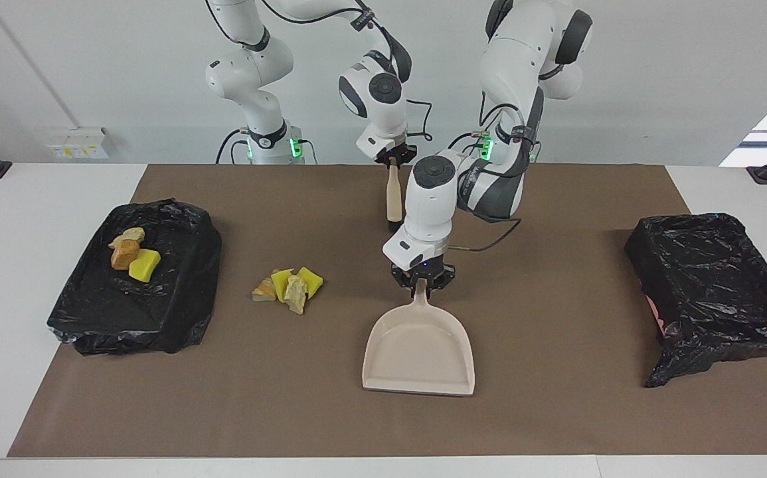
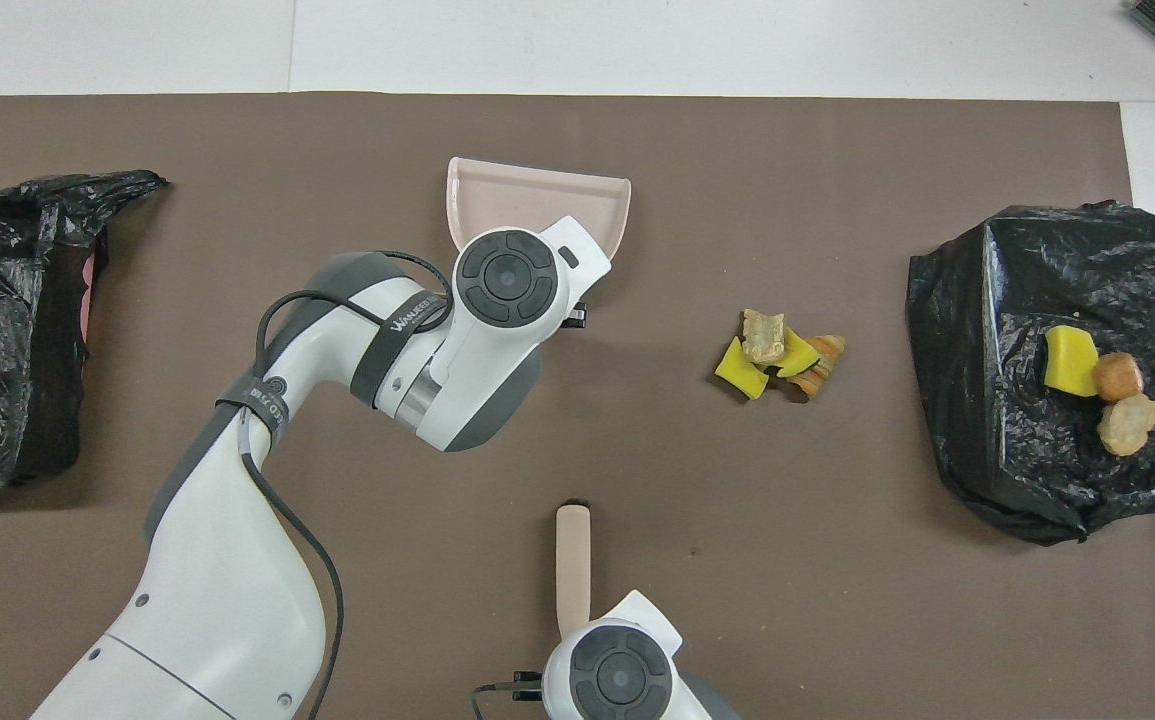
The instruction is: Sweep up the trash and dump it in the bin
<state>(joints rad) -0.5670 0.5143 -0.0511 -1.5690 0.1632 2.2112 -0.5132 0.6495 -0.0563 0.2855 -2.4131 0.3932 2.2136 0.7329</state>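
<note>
My left gripper (image 1: 421, 282) is shut on the handle of the beige dustpan (image 1: 420, 352), whose open mouth faces away from the robots. In the overhead view the dustpan (image 2: 537, 200) shows past my left wrist, which hides the fingers. My right gripper (image 1: 393, 159) is shut on the top of the beige brush handle (image 1: 394, 192), close to the robots; the brush (image 2: 572, 565) points toward the table's middle. A small pile of yellow, beige and orange trash (image 1: 288, 287) lies on the brown mat between the dustpan and the black-lined bin (image 1: 157, 312) at the right arm's end.
Three trash pieces (image 1: 132, 252) lie in that bin (image 2: 997, 440). A second black-lined bin (image 1: 708, 292) stands at the left arm's end of the table. The brown mat (image 1: 556, 411) covers most of the white table.
</note>
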